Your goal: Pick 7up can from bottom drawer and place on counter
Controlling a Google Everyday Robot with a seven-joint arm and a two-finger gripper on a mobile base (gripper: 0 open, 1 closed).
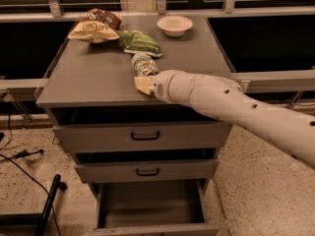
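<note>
The 7up can point(143, 64), silvery with green markings, is on the counter point(93, 77) near its middle, just in front of the green snack bag. My gripper point(144, 84) is at the can's near side, touching or almost touching it, with the white arm reaching in from the right. The bottom drawer point(147, 205) is pulled open below and its grey tray shows nothing inside.
A yellow-brown chip bag point(94, 27) and a flat green snack bag point(140, 42) lie at the back left of the counter. A white bowl point(174, 24) stands at the back. Two upper drawers with black handles point(145, 135) are closed. Black cables point(19, 156) lie on the floor at left.
</note>
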